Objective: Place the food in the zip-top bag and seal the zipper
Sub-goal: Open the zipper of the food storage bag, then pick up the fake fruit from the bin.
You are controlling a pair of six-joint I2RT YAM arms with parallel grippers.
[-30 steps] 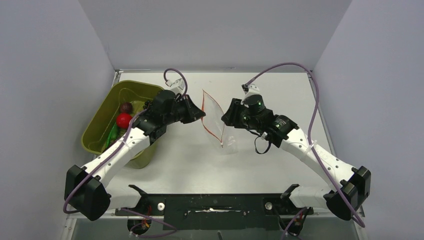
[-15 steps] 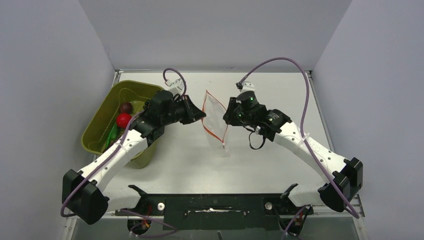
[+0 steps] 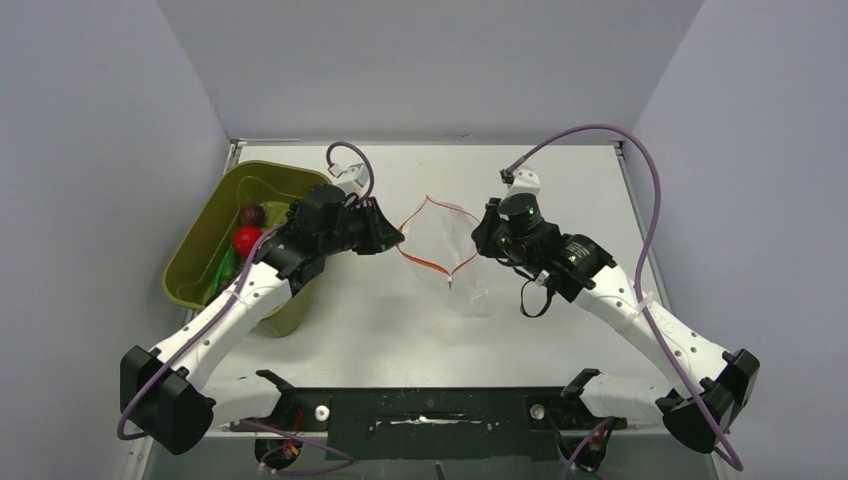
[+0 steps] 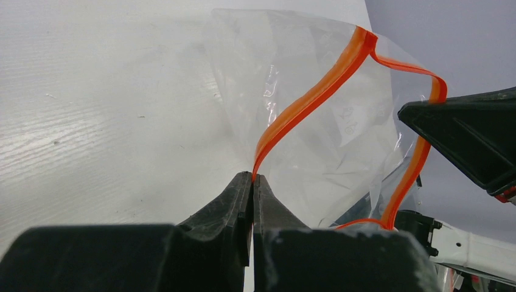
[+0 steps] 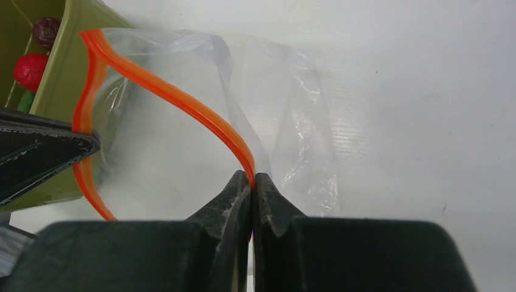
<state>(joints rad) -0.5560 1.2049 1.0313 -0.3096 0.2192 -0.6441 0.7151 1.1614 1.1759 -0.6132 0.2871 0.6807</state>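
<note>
Bag (image 3: pixel 440 235), held mid-table, has just opened from a slit to a diamond as the right gripper (image 3: pixel 477 240) drew toward 3 o'clock. It and the left gripper (image 3: pixel 399 241) each pinch the zipper (image 3: pixel 425 262). Loading looks possible now; food (image 3: pixel 246 240) sits in the tub (image 3: pixel 200 245) at 9 o'clock.

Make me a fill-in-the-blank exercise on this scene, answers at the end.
1. The left gripper and right gripper each pinch the bag's ____ zipper.
2. Between them, the bag's mouth is held ____.
3. The food sits in the tub, to the bag's ____.
4. The bag itself holds ____ food.

Answers: orange; open; left; no
</note>
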